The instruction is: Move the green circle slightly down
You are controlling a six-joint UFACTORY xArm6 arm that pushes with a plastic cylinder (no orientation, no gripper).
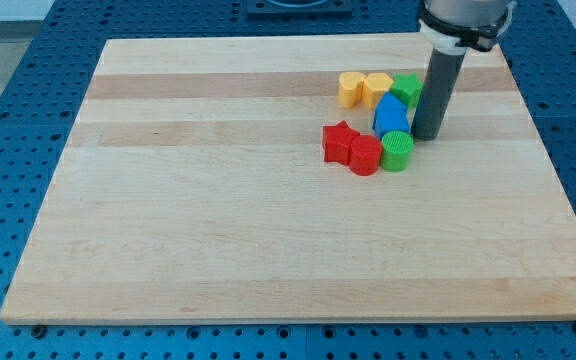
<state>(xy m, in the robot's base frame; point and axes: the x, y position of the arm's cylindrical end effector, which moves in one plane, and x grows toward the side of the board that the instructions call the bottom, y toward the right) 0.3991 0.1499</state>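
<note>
On the bench (268, 250), the green circle (397, 151) sits touching the red circle (365, 156) on its left, below the blue block (391, 117). My tip (426, 136) stands just right of and above the green circle. No pincer shows.

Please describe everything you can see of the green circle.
The green circle is a small ridged cylinder, seemingly plastic, standing upright on the wooden board. It lies among the blocks toward the view's upper right, just below the blue block, with the red circle close at its left. My tip stands just up-right of it.
</note>
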